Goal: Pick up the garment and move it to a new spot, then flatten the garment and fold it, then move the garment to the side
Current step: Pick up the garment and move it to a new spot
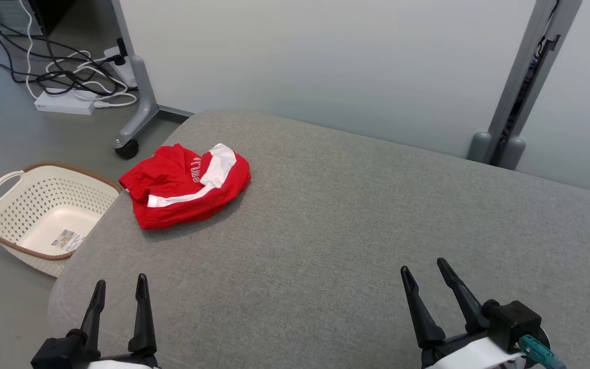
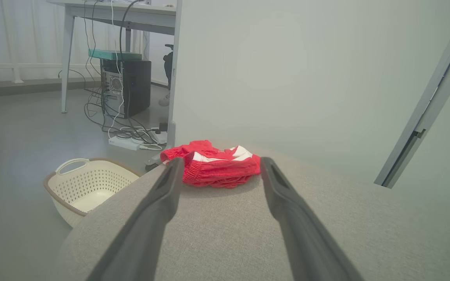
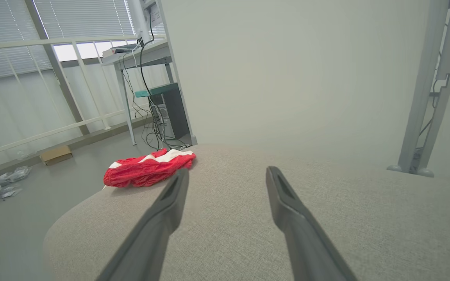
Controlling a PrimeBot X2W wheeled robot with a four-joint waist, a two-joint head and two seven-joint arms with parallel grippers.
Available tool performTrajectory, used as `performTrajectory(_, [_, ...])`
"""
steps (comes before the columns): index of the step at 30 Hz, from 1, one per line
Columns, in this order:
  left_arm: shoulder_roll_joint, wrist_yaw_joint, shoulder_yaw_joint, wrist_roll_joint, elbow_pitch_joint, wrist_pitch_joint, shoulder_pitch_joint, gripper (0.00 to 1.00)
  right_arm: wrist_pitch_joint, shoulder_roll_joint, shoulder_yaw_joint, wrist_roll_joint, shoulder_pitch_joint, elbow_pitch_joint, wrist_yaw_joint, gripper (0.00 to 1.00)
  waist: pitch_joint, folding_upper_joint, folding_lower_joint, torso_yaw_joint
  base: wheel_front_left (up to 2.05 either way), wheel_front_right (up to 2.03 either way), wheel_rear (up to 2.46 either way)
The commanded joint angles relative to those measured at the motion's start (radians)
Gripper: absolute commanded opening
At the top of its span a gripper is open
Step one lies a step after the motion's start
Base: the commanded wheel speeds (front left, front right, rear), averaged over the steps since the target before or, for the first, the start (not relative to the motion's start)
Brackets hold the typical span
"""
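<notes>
A red garment point(image 1: 185, 185) with white stripes lies crumpled near the far left corner of the grey padded table point(image 1: 336, 225). My left gripper point(image 1: 121, 287) hovers open at the near left edge, well short of the cloth, with nothing between its fingers. In the left wrist view the garment point(image 2: 213, 166) sits straight ahead beyond the open left gripper point(image 2: 219, 164). My right gripper point(image 1: 423, 269) is open at the near right, far from the cloth. The right wrist view shows the garment point(image 3: 149, 168) off to the left of the open right gripper point(image 3: 227, 173).
A cream perforated laundry basket point(image 1: 44, 212) with a brown rim stands on the floor left of the table. Cables and a power strip point(image 1: 67, 102) lie on the floor behind it. A grey partition wall point(image 1: 325, 61) on wheeled legs runs along the table's far side.
</notes>
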Motion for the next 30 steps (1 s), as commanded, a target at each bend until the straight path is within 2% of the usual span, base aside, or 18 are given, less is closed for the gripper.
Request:
performTrajectory(1, [0.003, 0.006, -0.002, 0.005, -0.003, -0.003, 0.01, 1.0, -0.001, -0.006, 0.001, 0.002, 0.011, -0.001, 0.0, 1.0, -0.007, -0.0001, 0.0, 0.019, 0.0, 0.0, 0.0])
performTrajectory(10, [0.003, 0.005, -0.002, 0.007, -0.004, -0.003, 0.013, 1.0, -0.001, -0.006, 0.008, 0.007, 0.014, 0.004, 0.0, 1.0, -0.014, -0.0001, 0.0, 0.047, 0.0, 0.0, 0.0])
performTrajectory(18, [0.003, 0.003, 0.022, -0.009, 0.015, -0.003, -0.018, 1.0, -0.001, -0.006, 0.016, -0.001, 0.007, 0.005, 0.0, 1.0, 0.004, -0.0001, 0.0, 0.037, 0.0, 0.0, 0.0])
performTrajectory(24, [0.002, -0.014, 0.059, -0.067, 0.042, -0.003, -0.1, 1.0, -0.001, -0.007, 0.021, -0.049, -0.047, 0.022, 0.0, 1.0, 0.091, -0.0001, 0.0, 0.018, 0.0, 0.0, 0.0])
performTrajectory(30, [0.002, -0.044, 0.098, -0.12, 0.111, -0.003, -0.25, 1.0, -0.001, -0.038, 0.011, -0.099, -0.13, 0.03, 0.0, 1.0, 0.211, -0.0001, 0.0, 0.0, 0.0, 0.0, 0.0])
